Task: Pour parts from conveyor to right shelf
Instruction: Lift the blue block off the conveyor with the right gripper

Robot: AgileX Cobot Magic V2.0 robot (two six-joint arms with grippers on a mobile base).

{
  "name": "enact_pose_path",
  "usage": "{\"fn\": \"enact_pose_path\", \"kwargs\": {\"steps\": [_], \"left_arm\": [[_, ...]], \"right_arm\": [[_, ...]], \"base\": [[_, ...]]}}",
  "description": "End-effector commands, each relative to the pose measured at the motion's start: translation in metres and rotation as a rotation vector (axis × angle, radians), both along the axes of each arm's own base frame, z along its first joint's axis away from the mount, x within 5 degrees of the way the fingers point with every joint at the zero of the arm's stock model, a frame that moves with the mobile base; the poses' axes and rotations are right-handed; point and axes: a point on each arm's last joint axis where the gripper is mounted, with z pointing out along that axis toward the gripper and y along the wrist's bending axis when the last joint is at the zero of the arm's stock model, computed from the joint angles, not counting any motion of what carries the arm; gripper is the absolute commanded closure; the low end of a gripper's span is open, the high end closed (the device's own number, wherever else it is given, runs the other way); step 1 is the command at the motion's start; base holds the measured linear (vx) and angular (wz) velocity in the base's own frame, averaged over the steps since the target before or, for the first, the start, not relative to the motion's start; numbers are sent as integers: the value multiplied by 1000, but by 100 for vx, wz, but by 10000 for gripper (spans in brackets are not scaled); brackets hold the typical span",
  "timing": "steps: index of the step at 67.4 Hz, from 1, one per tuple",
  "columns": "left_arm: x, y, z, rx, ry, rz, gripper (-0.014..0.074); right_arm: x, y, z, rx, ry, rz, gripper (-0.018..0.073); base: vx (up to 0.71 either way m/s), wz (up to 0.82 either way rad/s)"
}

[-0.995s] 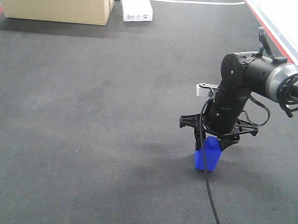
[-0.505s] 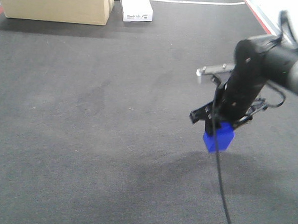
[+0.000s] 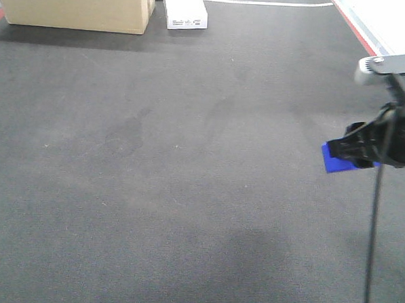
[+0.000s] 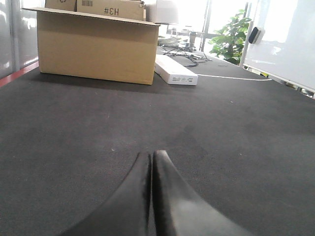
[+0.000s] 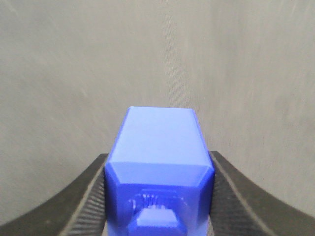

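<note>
A bright-blue part hangs above the dark grey conveyor at the right edge of the front view, tilted onto its side. My right gripper is shut on it. The right wrist view shows the part clamped between the two ribbed black fingers, knob toward the camera. My left gripper is shut with nothing in it, low over the conveyor. The right shelf is out of view.
A tan cardboard box and a flat white box stand at the far end of the belt. A thin red edge runs along the belt's right side. A black cable hangs from the right arm.
The right gripper has lifted the blue part off the belt and carried it right and upward, tilting it from upright onto its side.
</note>
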Motion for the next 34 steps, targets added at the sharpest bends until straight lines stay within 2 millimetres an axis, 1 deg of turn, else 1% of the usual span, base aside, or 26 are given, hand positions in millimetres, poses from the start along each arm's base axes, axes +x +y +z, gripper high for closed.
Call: {"fn": "enact_pose_path", "kwargs": {"steps": [1, 11, 21, 34], "left_arm": [[0, 0, 0, -16, -60, -6, 603], [0, 0, 0, -16, -60, -6, 603], [0, 0, 0, -16, -60, -6, 603], [0, 0, 0, -16, -60, -6, 603]], "right_arm": [[-21, 1, 29, 27, -212, 16, 561], [-54, 1, 40, 61, -299, 30, 561], [-83, -4, 44, 82, -375, 29, 561], [-127, -12, 49, 107, -545, 23, 561]], "base": [[0, 0], [0, 0], [0, 0], [0, 0]]}}
